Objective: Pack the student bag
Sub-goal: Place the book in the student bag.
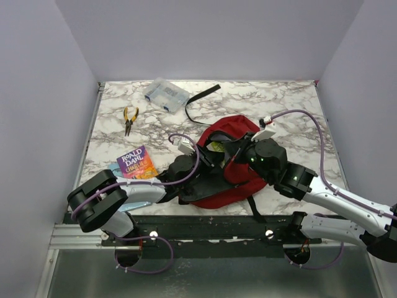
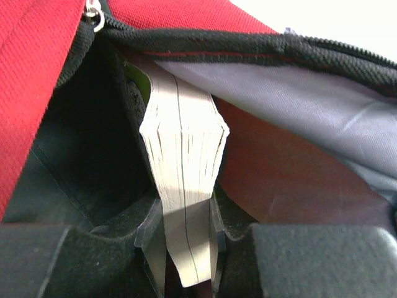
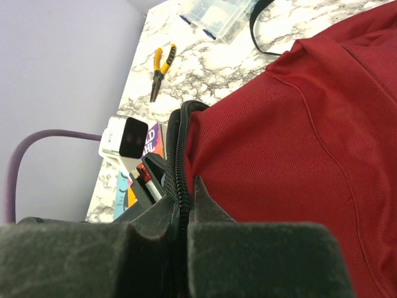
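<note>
1. Checking the top view: dark red soft fabric backpack [image 1: 231,177] lies at the near middle of the white marble-pattern table [image 1: 291,124], between the two arms. Left arm [image 1: 133,194] comes in from the left and right arm [image 1: 338,200] from the right, with both wrists over the backpack. Colourful Roald Dahl paperback [image 1: 135,162] lies just beside the left arm. Yellow-handled pliers [image 1: 129,118] lie farther back. Clear plastic compartment box [image 1: 165,95] sits near the far edge, with a black strap [image 1: 200,100] beside it.
2. Left wrist view: left gripper [image 2: 186,248] is partly closed, clamping a thick book with off-white page edges [image 2: 185,167] cover to cover. The book stands inside the backpack's open mouth. Black zip edge [image 2: 260,46] runs above it and grey lining [image 2: 298,105] is to the right.
3. Right wrist view: right gripper [image 3: 181,214] is pinched tight on the black zip edge, with red fabric filling the right side. Pliers, box and table show beyond.
</note>
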`<state>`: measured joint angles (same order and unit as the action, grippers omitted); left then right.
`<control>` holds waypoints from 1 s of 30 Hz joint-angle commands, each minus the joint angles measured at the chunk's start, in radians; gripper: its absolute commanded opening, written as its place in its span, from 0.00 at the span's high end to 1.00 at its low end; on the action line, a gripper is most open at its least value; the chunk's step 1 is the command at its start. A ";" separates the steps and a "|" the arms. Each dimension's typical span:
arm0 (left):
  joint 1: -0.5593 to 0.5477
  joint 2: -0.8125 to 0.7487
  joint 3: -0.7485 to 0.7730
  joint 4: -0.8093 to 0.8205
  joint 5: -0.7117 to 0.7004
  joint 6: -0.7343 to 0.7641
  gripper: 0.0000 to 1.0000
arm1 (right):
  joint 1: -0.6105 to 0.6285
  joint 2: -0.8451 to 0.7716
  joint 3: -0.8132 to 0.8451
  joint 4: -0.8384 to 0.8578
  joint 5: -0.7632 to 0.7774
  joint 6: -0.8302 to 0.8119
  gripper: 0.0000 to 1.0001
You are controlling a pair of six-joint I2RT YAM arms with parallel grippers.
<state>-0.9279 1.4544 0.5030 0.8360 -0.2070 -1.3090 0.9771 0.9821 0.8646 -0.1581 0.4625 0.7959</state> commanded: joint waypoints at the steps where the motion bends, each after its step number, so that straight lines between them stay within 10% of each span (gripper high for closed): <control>1: -0.014 -0.043 0.070 0.324 -0.053 0.119 1.00 | 0.008 -0.037 0.034 0.089 0.013 0.006 0.99; 12: 0.016 0.321 0.121 0.400 0.085 -0.179 1.00 | 0.004 -0.016 0.009 0.078 0.040 -0.021 0.99; 20: 0.051 0.294 0.262 -0.095 0.278 -0.172 1.00 | -0.056 -0.002 0.003 0.043 0.024 -0.075 0.99; 30: 0.053 0.209 0.152 -0.007 0.309 -0.205 1.00 | -0.211 0.024 0.002 0.043 -0.153 -0.094 0.99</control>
<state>-0.8677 1.7679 0.7223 0.7689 0.0425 -1.5280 0.7990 0.9928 0.8608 -0.1658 0.3908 0.7292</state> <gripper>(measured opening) 0.270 0.025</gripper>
